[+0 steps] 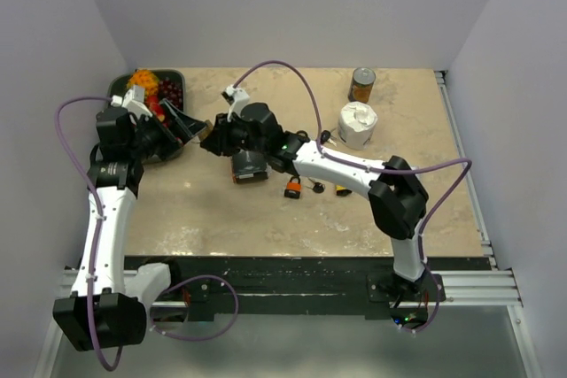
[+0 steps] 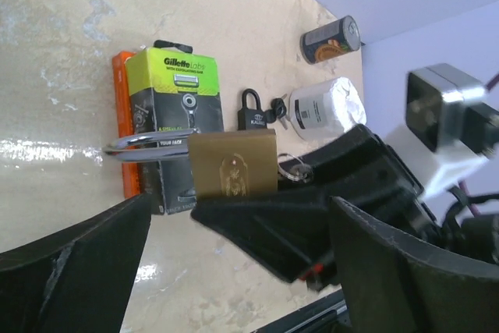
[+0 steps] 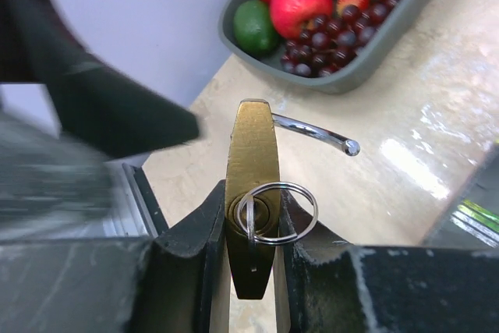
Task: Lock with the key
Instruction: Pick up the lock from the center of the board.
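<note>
A brass padlock (image 3: 252, 154) hangs above the table, my right gripper (image 3: 251, 208) shut on its body from both sides. Its steel shackle (image 3: 320, 134) is swung open, the free end in the air. The key (image 3: 250, 220) sits in the keyhole at the bottom with its ring (image 3: 290, 216) hanging loose. In the left wrist view the same padlock (image 2: 234, 163) points its shackle (image 2: 144, 144) left. My left gripper (image 2: 242, 220) stands wide open just short of it, touching nothing. From above, both grippers (image 1: 190, 127) (image 1: 217, 136) meet at the table's left.
A grey tray (image 1: 173, 77) of fruit lies at the back left, close behind my left arm. A green and black razor box (image 1: 249, 165) lies under the right wrist. A small black padlock (image 1: 293, 188), a white roll (image 1: 358, 124) and a can (image 1: 361, 84) lie further right.
</note>
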Motion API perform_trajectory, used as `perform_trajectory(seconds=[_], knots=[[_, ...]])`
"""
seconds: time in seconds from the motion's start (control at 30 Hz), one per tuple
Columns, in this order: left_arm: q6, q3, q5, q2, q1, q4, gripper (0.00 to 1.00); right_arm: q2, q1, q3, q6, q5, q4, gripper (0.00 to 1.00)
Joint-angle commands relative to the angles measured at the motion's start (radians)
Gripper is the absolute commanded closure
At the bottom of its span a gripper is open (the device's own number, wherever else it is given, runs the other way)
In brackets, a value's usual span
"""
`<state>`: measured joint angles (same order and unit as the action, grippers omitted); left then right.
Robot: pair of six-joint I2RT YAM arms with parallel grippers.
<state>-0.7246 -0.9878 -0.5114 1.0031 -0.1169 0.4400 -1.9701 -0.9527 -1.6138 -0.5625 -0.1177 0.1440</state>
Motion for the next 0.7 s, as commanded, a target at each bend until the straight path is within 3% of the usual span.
perform_trajectory(seconds=[0.0,0.17,0.3,0.33,0.4,0.53,0.63,0.67], knots=[[0.076,-0.075,-0.095,-0.020,-0.041,0.022,0.01,0.126,0.089,0.029,-0.097,-0.117,0.143,1.00],[0.158,-0.078,-0.136,-0.035,-0.061,0.025,0.01,0.168,0.149,0.061,-0.148,-0.255,0.216,1.00],[0.321,-0.071,-0.292,-0.014,-0.060,-0.055,0.01,0.224,0.199,0.087,-0.188,-0.425,0.293,1.00],[0.424,-0.081,-0.409,-0.009,-0.059,-0.063,0.01,0.240,0.212,0.097,-0.192,-0.454,0.324,1.00],[0.604,-0.104,-0.493,-0.012,-0.059,-0.003,0.01,0.298,0.242,0.149,-0.195,-0.509,0.345,1.00],[0.873,-0.091,-0.530,-0.063,-0.060,0.051,0.01,0.387,0.276,0.225,-0.209,-0.597,0.408,1.00],[0.904,-0.001,-0.579,-0.122,-0.059,-0.050,0.04,0.444,0.282,0.282,-0.247,-0.619,0.442,1.00],[0.896,0.032,-0.585,-0.174,-0.059,-0.175,0.04,0.454,0.281,0.310,-0.260,-0.617,0.451,1.00]])
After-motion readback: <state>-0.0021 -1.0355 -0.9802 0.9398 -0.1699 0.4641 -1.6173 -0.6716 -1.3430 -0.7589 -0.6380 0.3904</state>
